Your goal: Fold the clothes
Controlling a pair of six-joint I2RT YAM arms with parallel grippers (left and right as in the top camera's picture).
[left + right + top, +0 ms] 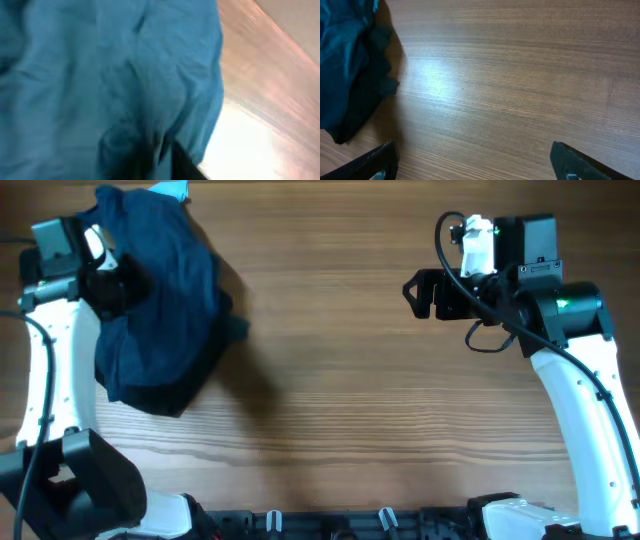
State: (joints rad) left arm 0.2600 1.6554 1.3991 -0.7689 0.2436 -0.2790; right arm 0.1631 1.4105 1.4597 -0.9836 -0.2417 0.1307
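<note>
A dark blue garment (165, 290) lies bunched in a heap at the far left of the wooden table (360, 410). My left gripper (112, 283) is at the heap's left side, shut on the garment. In the left wrist view the cloth (100, 75) fills about the left two thirds of the blurred picture and gathers in a fold at the jaws (165, 162). My right gripper (412, 292) is open and empty over bare wood at the upper right, well apart from the garment. In the right wrist view its fingers (475, 160) are spread wide, and the garment's edge (342, 65) shows at the far left.
Both arms' bases (90, 480) stand at the table's front corners. A black rail (380, 525) runs along the front edge. Bare wood lies between the garment and the right arm.
</note>
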